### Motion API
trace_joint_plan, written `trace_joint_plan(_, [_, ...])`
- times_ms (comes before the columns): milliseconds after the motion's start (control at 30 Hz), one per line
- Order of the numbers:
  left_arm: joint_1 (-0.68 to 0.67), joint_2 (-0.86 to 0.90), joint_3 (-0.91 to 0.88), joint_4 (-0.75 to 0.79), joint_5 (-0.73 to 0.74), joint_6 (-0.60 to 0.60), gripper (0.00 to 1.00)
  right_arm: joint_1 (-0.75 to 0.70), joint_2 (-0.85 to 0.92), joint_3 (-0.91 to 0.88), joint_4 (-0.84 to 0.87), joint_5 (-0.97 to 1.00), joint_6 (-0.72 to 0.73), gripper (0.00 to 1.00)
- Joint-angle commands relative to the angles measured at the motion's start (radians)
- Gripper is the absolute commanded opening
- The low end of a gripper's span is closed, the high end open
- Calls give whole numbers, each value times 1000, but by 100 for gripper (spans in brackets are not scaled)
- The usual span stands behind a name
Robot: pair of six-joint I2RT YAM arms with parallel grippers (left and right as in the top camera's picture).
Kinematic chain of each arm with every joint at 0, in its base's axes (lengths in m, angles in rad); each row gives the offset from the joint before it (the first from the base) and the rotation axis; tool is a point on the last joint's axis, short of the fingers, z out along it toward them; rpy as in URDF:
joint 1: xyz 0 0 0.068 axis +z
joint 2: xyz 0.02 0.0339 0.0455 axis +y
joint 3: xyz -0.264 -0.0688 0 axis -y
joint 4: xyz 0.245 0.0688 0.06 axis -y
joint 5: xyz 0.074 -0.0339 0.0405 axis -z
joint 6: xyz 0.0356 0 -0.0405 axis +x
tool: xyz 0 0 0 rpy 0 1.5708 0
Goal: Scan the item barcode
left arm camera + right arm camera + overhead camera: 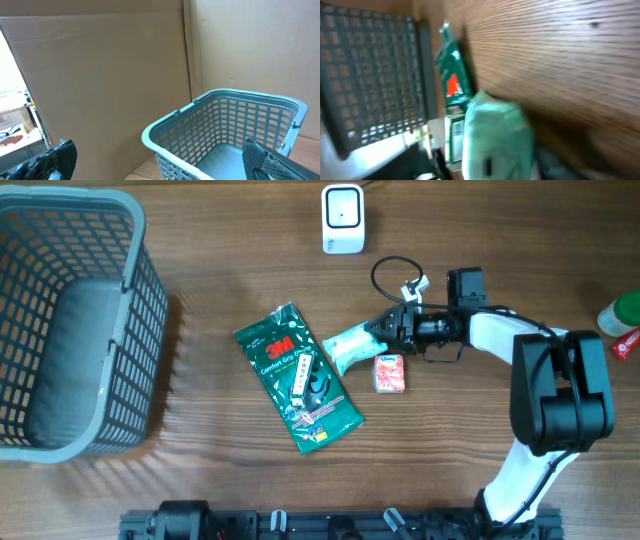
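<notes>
Right jaws at the mint-green packet (pixel 348 348), open or gripping, I can't tell; left jaws gape empty. A loose hold could drop it before the white scanner (pixel 343 218).

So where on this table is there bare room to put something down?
Bare wood lies between the basket and the white scanner, and along the near edge in front of the green 3M packet. The middle is crowded: that packet, a pale green pack, a small red pack and the right arm's fingers sit close together.
</notes>
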Motion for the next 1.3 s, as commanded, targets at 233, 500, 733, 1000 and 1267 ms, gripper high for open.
trace_joint_plan(233, [5, -5, -1, 2, -3, 8, 100, 35, 19, 5, -101, 322, 43, 99])
trace_joint_plan(500, [5, -5, -1, 2, -3, 8, 100, 28, -169, 179, -371, 742, -47, 99])
trace_joint_plan(733, [5, -5, -1, 2, -3, 9, 100, 31, -400, 203, -464, 509, 134, 100])
trace_joint_plan(1000, [5, -5, -1, 2, -3, 8, 100, 119, -398, 150, -455, 547, 793, 100])
trace_joint_plan(1267, [5, -5, -1, 2, -3, 8, 100, 414, -362, 69, -425, 896, 1217, 100])
